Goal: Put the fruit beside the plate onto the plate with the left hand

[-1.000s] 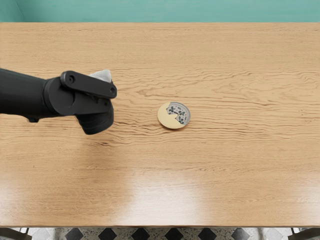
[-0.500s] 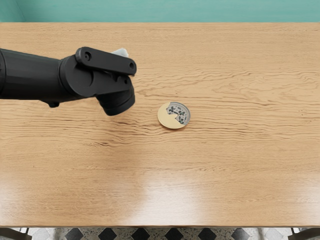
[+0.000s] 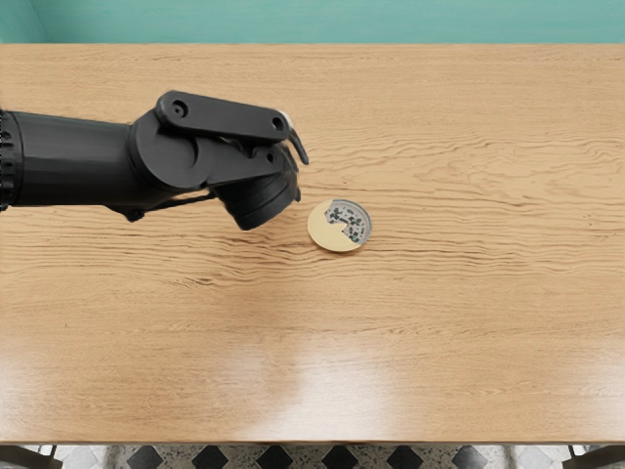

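One left hand (image 3: 256, 181), grasp impossible to tell, hangs over the wood-grain table (image 3: 439, 322) before a teal wall (image 3: 332, 20).

Left arm (image 3: 78, 171): matte black cylindrical forearm, ribbed collar, flat link bar (image 3: 225, 115) with 2 round pivot recesses, rounded wrist housing (image 3: 259, 195).

Plate (image 3: 319, 227) near table (image 3: 469, 322) centre, robot hand (image 3: 256, 186) just left, perhaps above.

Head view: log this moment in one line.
left hand: left of tan-and-grey disc, apart | grasp: cannot tell | disc: on wooden table
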